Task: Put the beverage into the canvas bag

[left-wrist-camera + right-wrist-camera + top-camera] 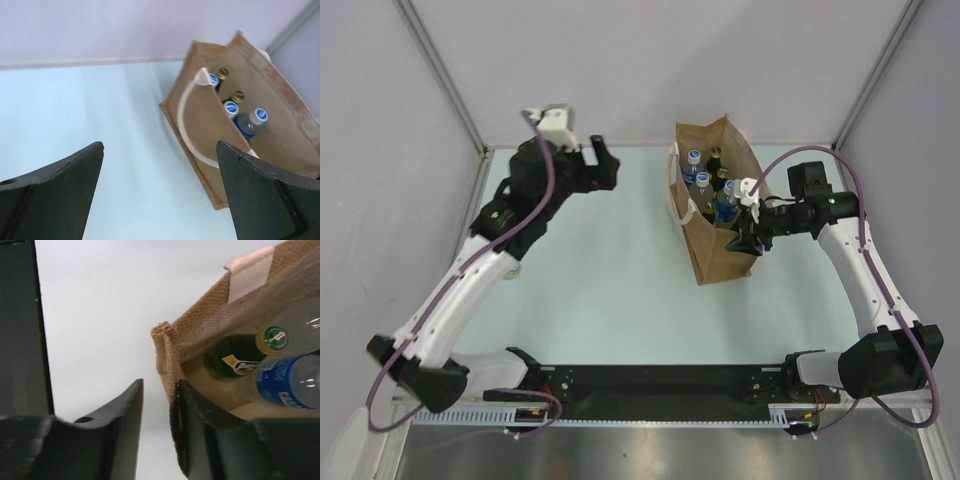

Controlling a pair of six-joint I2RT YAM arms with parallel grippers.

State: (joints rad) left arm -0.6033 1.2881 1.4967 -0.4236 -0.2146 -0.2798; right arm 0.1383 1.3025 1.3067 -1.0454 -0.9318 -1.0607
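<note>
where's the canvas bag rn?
Top view: the canvas bag stands upright on the table, right of centre, bottles inside. The right gripper sits at its near right rim; the left gripper is well off to its left.

Pale blue-green table is enclosed by plain grey-white walls at back and sides. Metal posts are noted at both back corners. A black rail is fixed along the near edge, beside a steel sheet.
</note>
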